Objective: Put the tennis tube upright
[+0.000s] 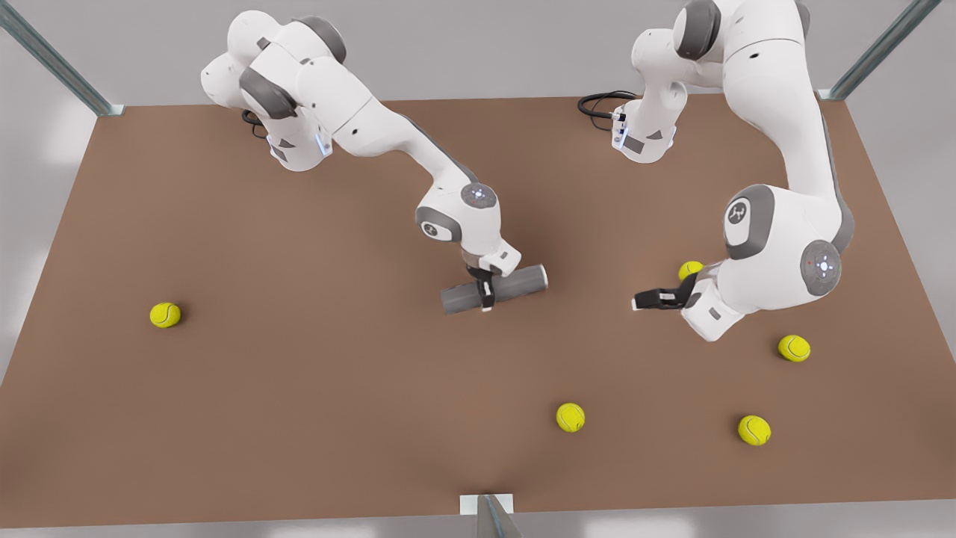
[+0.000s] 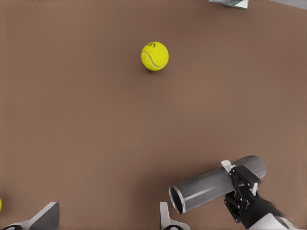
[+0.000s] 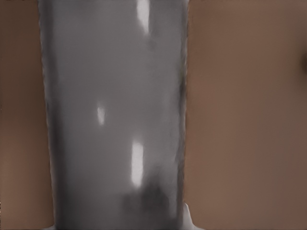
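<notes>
Holding the tube [image 1: 494, 289] crosswise mid-worktop is the right tool [image 1: 487, 293], the one on the front view's left arm: its wrist view has the grey body pressed right up against the lens. Its fingers are clamped on the tube around the middle. The tube's long axis runs nearly level, left to right in the front view, with the right end a bit farther back and higher. The rimmed open end [image 2: 176, 200] faces the left tool [image 1: 648, 300], which waits with fingers apart near the right side, well clear of the tube. Standing it up means swinging that axis to vertical. I can't quite tell if the tube rests on the worktop [image 1: 299, 373] or hangs just above it. The right tool's fingertips are mostly hidden behind the tube.
</notes>
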Controlling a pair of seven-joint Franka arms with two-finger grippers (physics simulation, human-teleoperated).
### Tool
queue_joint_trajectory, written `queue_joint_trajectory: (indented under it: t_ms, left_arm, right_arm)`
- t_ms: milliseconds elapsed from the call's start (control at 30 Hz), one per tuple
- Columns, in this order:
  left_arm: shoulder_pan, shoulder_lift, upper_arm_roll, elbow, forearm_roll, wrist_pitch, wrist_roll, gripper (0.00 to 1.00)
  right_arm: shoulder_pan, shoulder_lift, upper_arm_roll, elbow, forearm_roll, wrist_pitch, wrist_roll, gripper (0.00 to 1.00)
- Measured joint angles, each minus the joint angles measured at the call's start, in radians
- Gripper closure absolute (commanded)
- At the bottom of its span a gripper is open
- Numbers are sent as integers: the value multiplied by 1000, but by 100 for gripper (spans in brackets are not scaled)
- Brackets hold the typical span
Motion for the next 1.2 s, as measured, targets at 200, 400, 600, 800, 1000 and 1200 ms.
queue_joint_trajectory:
  t_ms: [200, 400, 600, 800, 1000, 1200]
  left_arm:
    - [-1, 24, -9, 0, -20, 31, -10, 1]
    - [-3, 21, -8, -2, -39, 32, -7, 1]
    - [0, -136, -9, -235, -63, 113, -62, 1]
    - [-15, -428, -174, -835, -369, 609, -66, 1]
    - [106, -328, -170, -878, -665, 587, 306, 1]
    - [109, -189, -172, -871, -856, 583, 487, 1]
  right_arm:
    - [28, 63, -2, 22, 10, 8, 19, 0]
    - [20, 31, -2, 28, 16, -3, 21, 0]
    - [-191, -400, 29, -98, 281, -202, 32, 0]
    - [-579, -519, 24, 42, 483, -574, 314, 0]
    - [-736, -621, -116, 51, 473, -814, 374, 0]
    - [-755, -583, -142, 50, 479, -850, 396, 0]
